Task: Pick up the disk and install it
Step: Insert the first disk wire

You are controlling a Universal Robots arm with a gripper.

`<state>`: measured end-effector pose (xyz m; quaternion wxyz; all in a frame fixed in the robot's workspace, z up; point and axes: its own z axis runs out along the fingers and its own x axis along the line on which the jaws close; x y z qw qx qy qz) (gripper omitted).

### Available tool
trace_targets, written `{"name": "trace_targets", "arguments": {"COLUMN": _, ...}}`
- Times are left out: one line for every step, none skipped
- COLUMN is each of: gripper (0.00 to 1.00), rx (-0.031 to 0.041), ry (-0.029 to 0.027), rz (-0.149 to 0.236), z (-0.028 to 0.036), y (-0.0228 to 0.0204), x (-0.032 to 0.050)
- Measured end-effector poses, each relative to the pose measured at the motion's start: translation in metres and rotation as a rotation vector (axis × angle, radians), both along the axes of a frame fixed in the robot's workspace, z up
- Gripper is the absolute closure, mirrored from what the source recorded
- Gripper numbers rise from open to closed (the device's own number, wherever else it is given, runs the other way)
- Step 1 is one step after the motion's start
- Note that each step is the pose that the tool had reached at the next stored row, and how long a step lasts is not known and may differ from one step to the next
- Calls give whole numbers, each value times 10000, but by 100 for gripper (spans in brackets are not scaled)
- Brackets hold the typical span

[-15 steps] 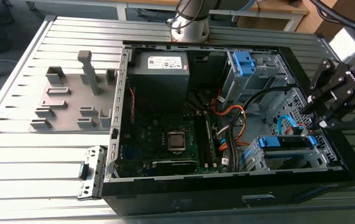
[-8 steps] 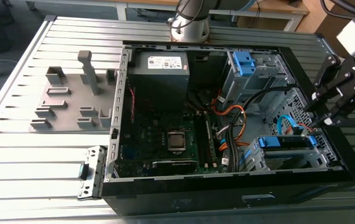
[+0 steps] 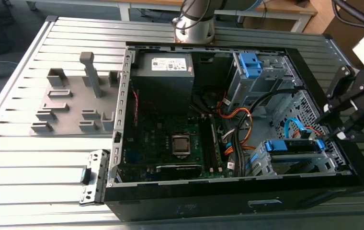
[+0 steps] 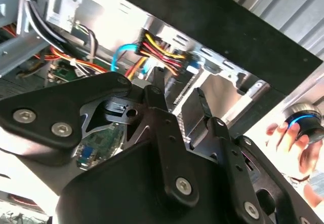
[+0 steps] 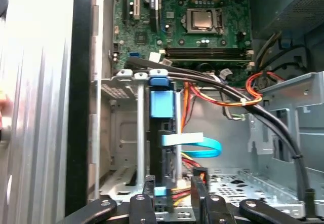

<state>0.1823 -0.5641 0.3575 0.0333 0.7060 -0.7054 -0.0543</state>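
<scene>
The disk (image 3: pixel 292 146), a grey drive in a blue caddy, sits slotted in the metal drive cage (image 3: pixel 297 163) at the near right corner of the open computer case. In the first wrist view the disk (image 5: pixel 162 105) shows edge-on, its blue tab between the cage rails. My gripper (image 3: pixel 338 125) hovers just outside the case's right wall, beside the cage's cable end. Its fingers (image 5: pixel 149 188) stand apart, open and holding nothing. In the second wrist view the gripper (image 4: pixel 177 95) points at the red and yellow power cables (image 4: pixel 162 49) behind the cage.
The black case (image 3: pixel 233 201) lies on a slatted metal table (image 3: pixel 35 158). It holds a motherboard (image 3: pixel 169 139), a grey power supply (image 3: pixel 164 67) and a bare blue bracket (image 3: pixel 249 64) in the far cage. A grey fixture (image 3: pixel 80 100) stands at the exterior view's left. A person's hand (image 4: pixel 291 138) shows past the case's edge.
</scene>
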Motion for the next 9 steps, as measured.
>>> {"name": "trace_targets", "arguments": {"gripper": 59, "rx": 13, "ry": 4, "rz": 0, "z": -10, "y": -17, "x": 13}}
{"name": "trace_targets", "arguments": {"gripper": 59, "rx": 44, "ry": 13, "rz": -1, "z": -19, "y": -25, "x": 33}}
{"name": "trace_targets", "arguments": {"gripper": 59, "rx": 80, "ry": 25, "rz": -1, "z": -27, "y": -28, "x": 65}}
{"name": "trace_targets", "arguments": {"gripper": 59, "rx": 107, "ry": 40, "rz": -2, "z": -34, "y": -28, "x": 95}}
{"name": "trace_targets", "arguments": {"gripper": 59, "rx": 131, "ry": 57, "rz": -1, "z": -43, "y": -28, "x": 117}}
{"name": "trace_targets", "arguments": {"gripper": 59, "rx": 156, "ry": 72, "rz": -1, "z": -53, "y": -28, "x": 134}}
{"name": "trace_targets", "arguments": {"gripper": 59, "rx": 172, "ry": 83, "rz": -1, "z": -67, "y": -27, "x": 145}}
{"name": "trace_targets", "arguments": {"gripper": 59, "rx": 181, "ry": 90, "rz": 0, "z": -82, "y": -27, "x": 152}}
{"name": "trace_targets", "arguments": {"gripper": 59, "rx": 189, "ry": 95, "rz": -1, "z": -99, "y": -28, "x": 153}}
